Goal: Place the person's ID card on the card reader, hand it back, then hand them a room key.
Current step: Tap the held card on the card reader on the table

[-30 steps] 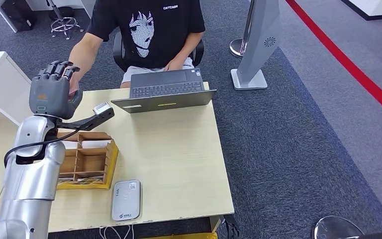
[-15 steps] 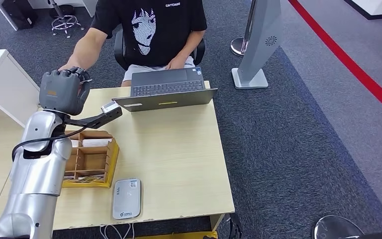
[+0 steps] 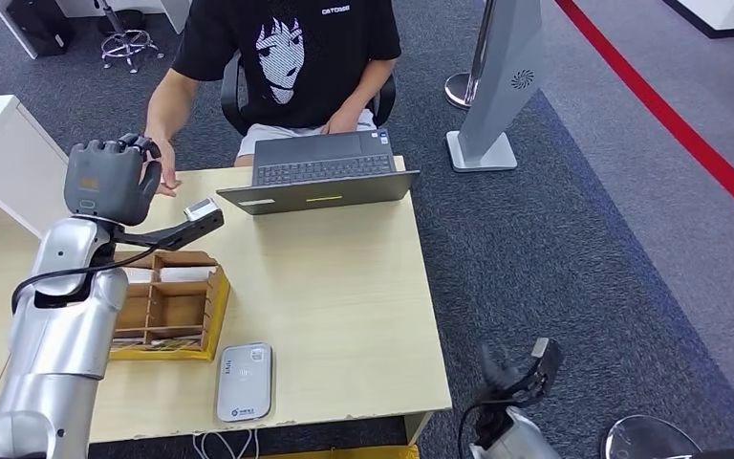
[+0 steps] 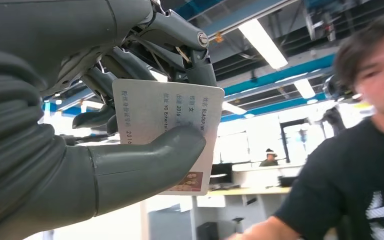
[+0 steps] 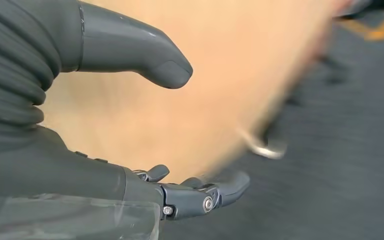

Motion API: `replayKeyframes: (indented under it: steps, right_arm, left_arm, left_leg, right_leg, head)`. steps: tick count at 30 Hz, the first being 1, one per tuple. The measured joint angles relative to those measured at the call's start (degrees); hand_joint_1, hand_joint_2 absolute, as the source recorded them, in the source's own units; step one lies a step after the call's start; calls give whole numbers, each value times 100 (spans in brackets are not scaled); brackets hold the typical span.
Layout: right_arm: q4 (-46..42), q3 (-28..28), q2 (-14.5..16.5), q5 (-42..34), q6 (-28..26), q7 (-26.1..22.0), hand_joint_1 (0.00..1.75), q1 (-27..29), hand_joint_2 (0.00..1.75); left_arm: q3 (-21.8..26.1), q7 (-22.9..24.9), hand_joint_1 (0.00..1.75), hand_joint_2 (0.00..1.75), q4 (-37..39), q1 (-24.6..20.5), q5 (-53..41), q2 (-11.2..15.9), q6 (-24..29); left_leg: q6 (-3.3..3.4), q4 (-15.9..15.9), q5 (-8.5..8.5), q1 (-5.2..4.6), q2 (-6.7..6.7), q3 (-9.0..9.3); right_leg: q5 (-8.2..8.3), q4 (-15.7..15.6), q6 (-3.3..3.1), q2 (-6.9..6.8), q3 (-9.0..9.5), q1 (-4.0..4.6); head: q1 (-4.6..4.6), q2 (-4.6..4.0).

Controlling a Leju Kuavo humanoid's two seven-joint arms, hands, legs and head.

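My left hand (image 3: 107, 182) is raised over the table's far left corner, its back toward me. In the left wrist view it (image 4: 55, 125) pinches the white ID card (image 4: 172, 107) between thumb and fingers, printed side showing. The seated person (image 3: 287, 57) faces it, and their hand (image 3: 164, 179) rests on the table edge just beside mine. The grey card reader (image 3: 243, 382) lies flat near the table's front edge. My right hand (image 3: 516, 373) hangs low beside the table's front right corner, fingers apart and holding nothing (image 5: 80, 170).
A wooden divided tray (image 3: 212, 311) with cards in its compartments sits on the left of the table (image 3: 344, 306). An open laptop (image 3: 320, 172) stands at the far edge. A grey floor stand (image 3: 497, 96) rises to the far right.
My left hand's fingers have curled in and the hand has drawn slightly back and left. The person's hand has come out from behind it. My right hand has risen into the head view.
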Motion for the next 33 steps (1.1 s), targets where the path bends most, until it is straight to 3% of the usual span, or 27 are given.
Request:
replayKeyframes:
  steps: [3, 6, 13, 17, 19, 22, 24, 29, 33]
  right_arm:
    - [-1901, -664, 460, 927, 211, 312, 0, 1244, 175]
    - [-3124, -1013, 796, 1348, 401, 386, 0, 2029, 175]
    - [-4226, -1430, 1084, 1665, 528, 211, 0, 2318, 175]
    - [-4497, -1447, 1111, 1827, 370, 85, 0, 2371, 175]
    - [-4183, -1510, 1022, 2123, 604, -162, 0, 2244, 175]
    - [-2584, -1793, 607, 2566, 1228, -1293, 0, 1658, 175]
    - [-1630, -1973, 363, 2692, 1362, -1755, 0, 1330, 175]
    - [-433, -2232, 74, 2835, 1291, -1779, 0, 955, 175]
    - [22, -2412, 22, 2890, 1255, -1672, 0, 884, 175]
  left_arm:
    - [134, -19, 175, 175, -332, 451, -12, 288, -5]
    - [269, -79, 175, 175, -700, 841, -30, 461, -9]
    - [340, -97, 175, 175, -1317, 1248, -75, 581, -70]
    - [443, -119, 175, 175, -1904, 1756, 14, 623, -38]
    - [502, -218, 175, 175, -2329, 2138, 62, 627, -4]
    - [514, -322, 175, 175, -2983, 2711, 41, 562, 15]
    - [497, -320, 175, 175, -3343, 3043, 4, 500, 22]
    - [391, -348, 175, 175, -3818, 3574, -13, 409, 55]
    - [-5, -344, 175, 175, -4081, 4127, -80, 195, 159]
  left_leg:
    - [-15, -5, -15, 11, -37, 0]
    - [-27, -12, -23, 12, -46, -10]
    - [-30, -12, -26, 4, -37, -7]
    - [-29, -12, -27, 3, -28, 1]
    - [-28, -12, -29, 9, -15, 4]
    - [-20, -11, -35, 3, 1, 9]
    - [-17, -11, -37, 0, -2, 9]
    - [-14, -10, -40, 0, -2, 10]
    - [-9, -10, -46, -1, -1, 13]
  right_leg:
    - [-29, 2, -19, -31, 7, 8]
    - [-45, 4, -23, -39, -5, 8]
    - [-41, 1, -14, -30, -2, 5]
    - [-37, 1, -13, -20, 2, 3]
    - [-37, -4, -13, -8, 2, 6]
    - [-39, -12, -8, 6, 2, 3]
    - [-42, -12, -2, 0, 4, 0]
    - [-42, -13, -3, -1, 8, -2]
    - [-44, -13, -2, 0, 7, -4]
  head:
    - [1, 0]
    - [-10, 0]
    - [-5, 0]
    - [-7, 0]
    - [-7, 0]
    - [-11, 0]
    - [-9, 0]
    - [1, 0]
    - [-7, 0]
